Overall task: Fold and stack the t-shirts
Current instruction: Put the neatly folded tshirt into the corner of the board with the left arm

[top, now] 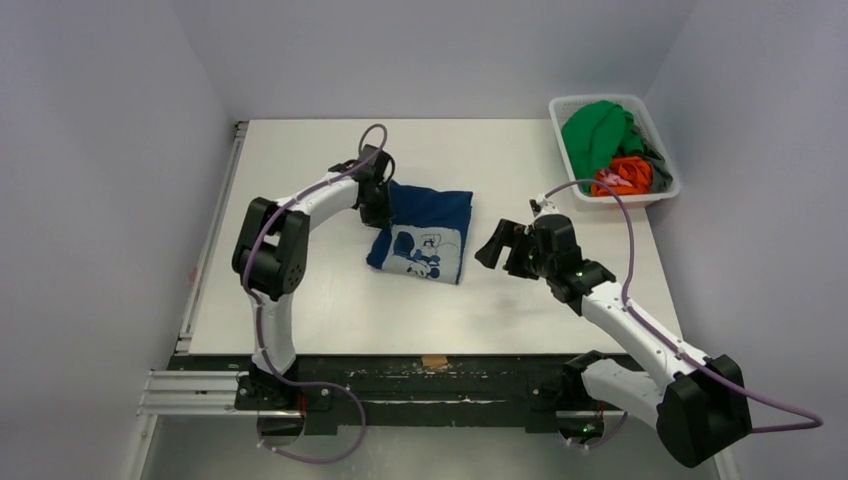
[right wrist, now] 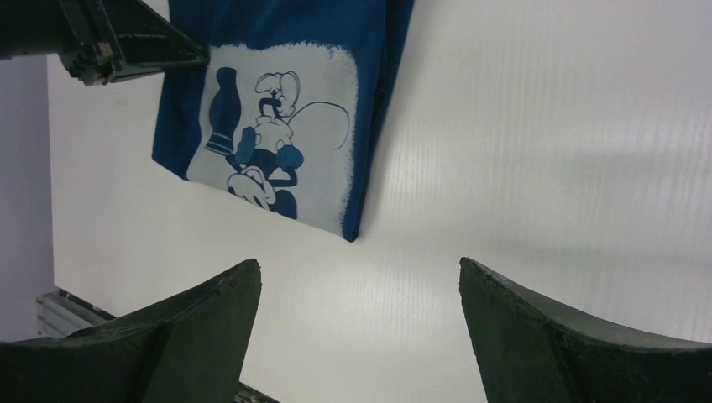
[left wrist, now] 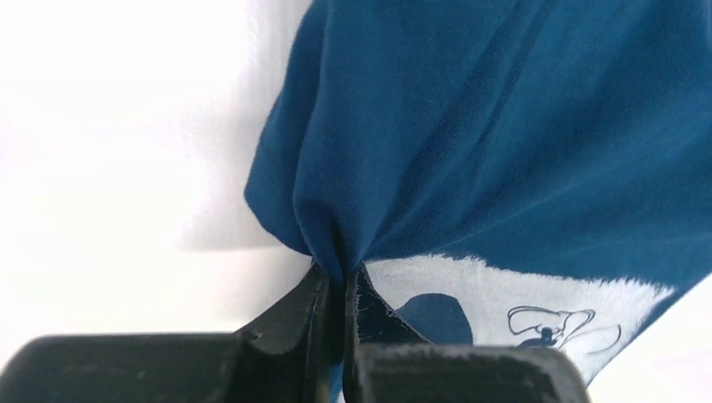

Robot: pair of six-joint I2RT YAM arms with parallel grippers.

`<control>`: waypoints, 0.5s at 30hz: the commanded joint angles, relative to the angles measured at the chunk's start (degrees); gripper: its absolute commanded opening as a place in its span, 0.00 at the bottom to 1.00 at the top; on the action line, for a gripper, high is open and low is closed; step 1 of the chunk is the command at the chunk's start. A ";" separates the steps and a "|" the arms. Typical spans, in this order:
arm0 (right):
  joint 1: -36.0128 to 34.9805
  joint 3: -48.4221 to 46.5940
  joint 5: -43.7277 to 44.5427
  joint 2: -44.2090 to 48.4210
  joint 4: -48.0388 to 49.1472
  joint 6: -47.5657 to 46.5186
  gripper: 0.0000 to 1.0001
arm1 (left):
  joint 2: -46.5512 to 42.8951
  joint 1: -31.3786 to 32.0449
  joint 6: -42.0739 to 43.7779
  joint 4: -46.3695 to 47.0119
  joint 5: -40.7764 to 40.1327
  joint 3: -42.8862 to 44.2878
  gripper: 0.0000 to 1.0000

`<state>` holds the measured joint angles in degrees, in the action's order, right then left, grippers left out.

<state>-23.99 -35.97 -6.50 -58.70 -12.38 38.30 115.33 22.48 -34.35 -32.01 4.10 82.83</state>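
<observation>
On the table (top: 330, 320), left gripper (left wrist: 340, 281) clamps navy t-shirt (top: 428, 222), pinched edge hidden; right gripper (right wrist: 359, 281) wide.

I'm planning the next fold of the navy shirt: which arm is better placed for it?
Left. The left gripper is shut on the navy shirt; the right gripper hangs open, clear of it.

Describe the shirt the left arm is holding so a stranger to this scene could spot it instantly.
On the white table, look near the middle, away from the white basket at the far right corner. The folded navy t-shirt lies there, pinched by the left gripper. Unlike the green cloth and orange cloth in that basket, it is blue with a white cartoon-mouse print.
</observation>
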 commanded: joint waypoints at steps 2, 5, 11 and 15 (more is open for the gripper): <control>0.09 1.53 4.57 1.02 1.17 -2.45 0.87 | 1.74 -1.42 8.26 -11.81 -20.15 13.15 0.00; 0.08 1.78 7.32 2.20 1.16 -3.38 0.87 | 5.34 -4.06 13.86 -16.61 -27.08 21.18 0.00; 0.08 3.77 12.52 6.08 2.29 -4.25 0.88 | 12.01 -12.60 18.93 -20.38 -29.48 33.82 0.00; 0.08 4.64 15.94 7.27 1.82 -4.93 0.89 | 16.14 -18.43 22.36 -18.59 -29.19 41.65 0.00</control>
<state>-23.99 -32.08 3.86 -52.86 -12.19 35.03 128.38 9.26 -17.56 -49.43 -21.39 116.40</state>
